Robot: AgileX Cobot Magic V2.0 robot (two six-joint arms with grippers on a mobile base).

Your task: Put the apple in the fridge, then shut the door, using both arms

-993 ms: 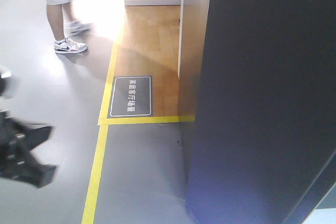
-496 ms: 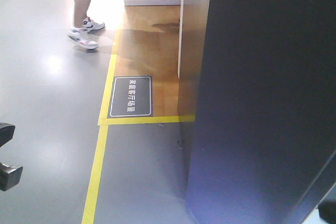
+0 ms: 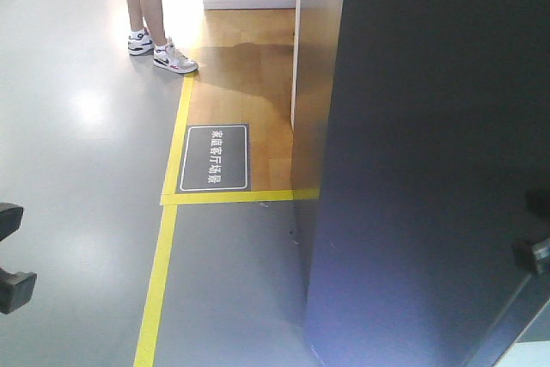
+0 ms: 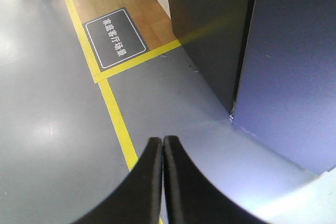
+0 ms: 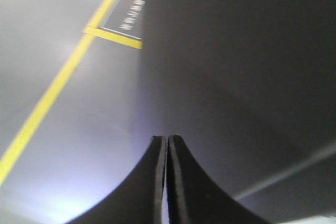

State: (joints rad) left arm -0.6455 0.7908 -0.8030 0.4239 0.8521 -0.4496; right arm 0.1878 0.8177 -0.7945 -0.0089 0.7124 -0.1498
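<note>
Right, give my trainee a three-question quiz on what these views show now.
1. True or false: the left gripper is shut with nothing between its fingers.
2. The grey floor sign lies on: A) wood flooring B) a counter C) a shelf.
3. What colour is the floor tape?

Key: 1 true. 2 A. 3 yellow.

Grey floor [image 3: 77,126], yellow tape line [image 3: 159,281], dark floor sign [image 3: 213,157] on wood flooring [image 3: 249,66], person's sneakers [image 3: 163,51].
</note>
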